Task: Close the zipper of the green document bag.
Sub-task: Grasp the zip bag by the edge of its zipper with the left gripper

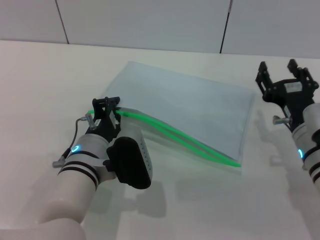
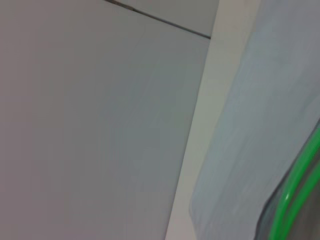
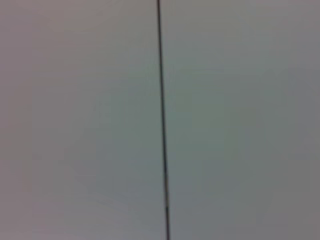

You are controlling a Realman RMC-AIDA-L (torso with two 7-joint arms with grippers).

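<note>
Translucent pale blue-grey plastic makes up the green document bag [image 1: 185, 112], which we see lying flat on the white counter [image 1: 40, 85], turned at an angle so that one corner points toward the wall [image 1: 150, 20] behind it. Along the bag's long edge nearest to us runs the zipper [image 1: 190, 142], a thin bright green strip that shows as two lines bowed apart through the middle, so the mouth stands open along most of its length; the lines meet near the bag's right-hand corner. We cannot make out the slider.

Our left hand [image 1: 107, 107] sits low at the left end of the zipper, its dark fingers [image 1: 112, 104] close together right at the green strip. They seem to pinch that end, but we cannot tell for certain whether they grip it. In the left wrist view the bag [image 2: 260, 125] fills one side, with the green zipper lines [image 2: 295, 190] curving along its edge and the wall beyond.

Our right hand [image 1: 278, 69] hovers above the counter beside the bag's far right corner, apart from it, its two fingers [image 1: 262, 75] spread wide and holding nothing. The right wrist view shows only the wall, with a dark seam [image 3: 162, 120] running down it.
</note>
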